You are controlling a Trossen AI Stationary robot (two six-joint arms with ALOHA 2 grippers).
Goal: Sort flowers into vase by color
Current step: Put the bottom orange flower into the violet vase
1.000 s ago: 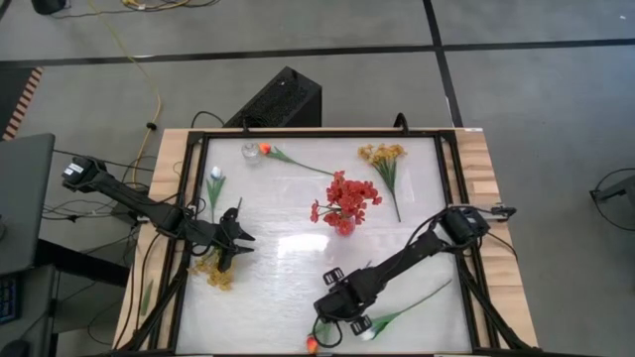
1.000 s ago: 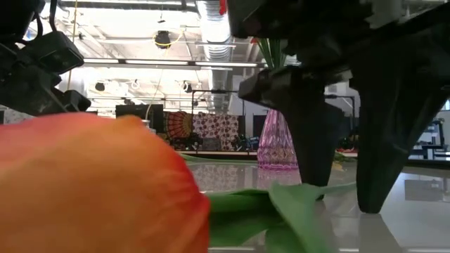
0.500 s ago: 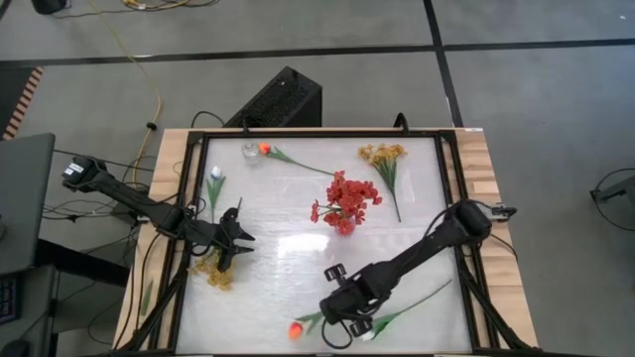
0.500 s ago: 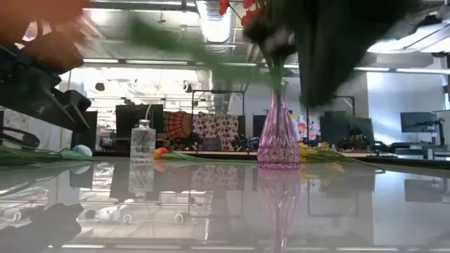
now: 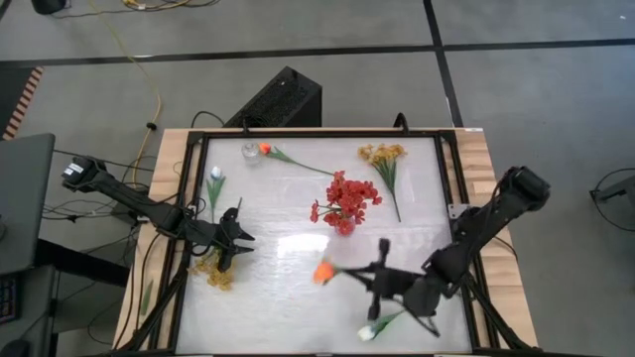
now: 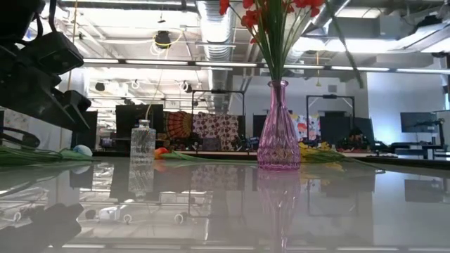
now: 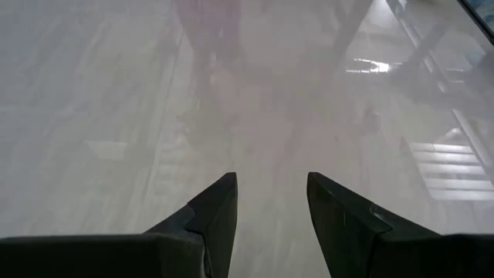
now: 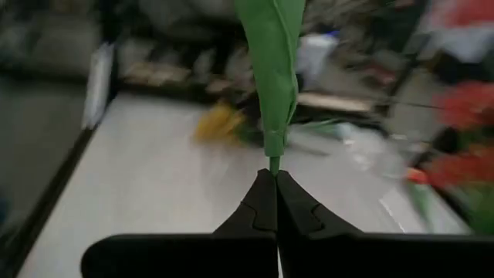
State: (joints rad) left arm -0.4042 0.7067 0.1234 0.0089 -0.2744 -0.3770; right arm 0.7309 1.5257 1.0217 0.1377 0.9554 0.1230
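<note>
— What does the right gripper (image 8: 269, 179) have?

— Its fingers are pinched tight on the green stalk of an orange tulip (image 5: 323, 272), lifted above the glass table (image 5: 288, 208), the bloom pointing toward the middle.

— And the left gripper (image 7: 270, 202)?

— Fingers parted, holding nothing, low over the table's left side beside a yellow spray (image 5: 213, 272).

— Elsewhere?

— Red sprays stand in the pink vase (image 6: 278, 126) at the centre. A white tulip (image 5: 369, 332) lies near the front edge, another white tulip (image 5: 214, 179) at the left, an orange one (image 5: 268, 151) by the small clear bottle (image 5: 250, 152), yellow blossoms (image 5: 385, 157) at the back right.
</note>
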